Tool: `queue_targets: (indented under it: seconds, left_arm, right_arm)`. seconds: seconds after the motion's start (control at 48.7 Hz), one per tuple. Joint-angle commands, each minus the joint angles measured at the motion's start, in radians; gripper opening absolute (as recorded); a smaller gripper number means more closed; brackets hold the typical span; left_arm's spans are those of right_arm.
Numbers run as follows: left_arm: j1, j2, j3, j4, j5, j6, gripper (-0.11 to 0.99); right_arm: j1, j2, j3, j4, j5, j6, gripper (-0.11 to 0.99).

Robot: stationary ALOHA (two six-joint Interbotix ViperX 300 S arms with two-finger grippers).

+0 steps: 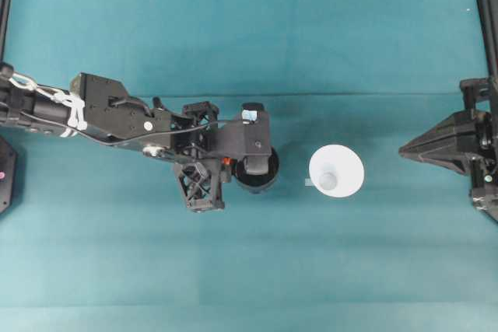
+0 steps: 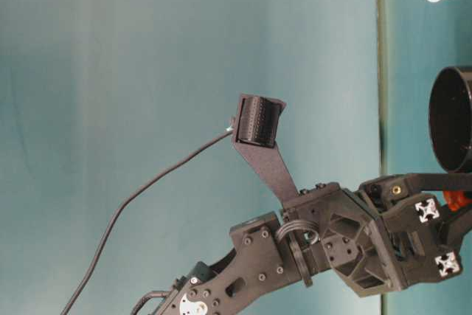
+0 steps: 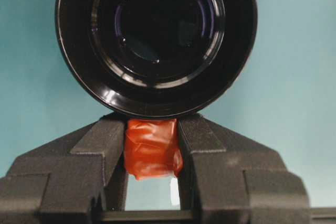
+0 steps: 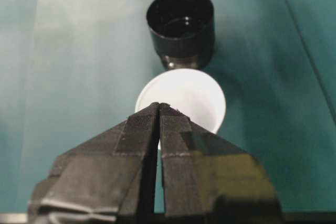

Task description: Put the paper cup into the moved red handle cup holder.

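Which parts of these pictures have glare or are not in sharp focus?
Left wrist view: the red handle cup holder shows bright ring reflections on its glossy inside, and the left gripper's fingers are soft. Right wrist view: the shut right gripper is blurred up close. Overhead view: the paper cup is nearly washed out.

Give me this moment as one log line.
left gripper: shut on red handle cup holder handle | right gripper: shut, empty | paper cup: upright on table, outside holder
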Motion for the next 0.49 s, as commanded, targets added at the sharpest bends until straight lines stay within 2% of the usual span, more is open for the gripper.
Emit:
queue_targets:
  seconds: [0.0, 0.226, 0.39, 0.473]
  left_arm:
    - [-0.002, 0.0, -0.012, 0.002, -0.003, -0.002, 0.26]
    - [-0.002, 0.002, -0.012, 0.002, -0.003, -0.006, 0.29]
    - [-0.002, 0.0, -0.011, 0.002, -0.005, -0.008, 0.76]
    - [-0.002, 0.0, -0.011, 0.002, -0.005, -0.003, 0.93]
  right_arm:
    - [-0.002, 0.008, -0.014, 0.002, 0.0, 0.008, -0.09]
    - [-0.002, 0.009, -0.012, 0.002, 0.002, 0.008, -0.09]
    - [-0.003, 0.009, -0.012, 0.002, 0.005, 0.008, -0.09]
    - [-0.008, 0.009, -0.012, 0.002, 0.012, 0.008, -0.09]
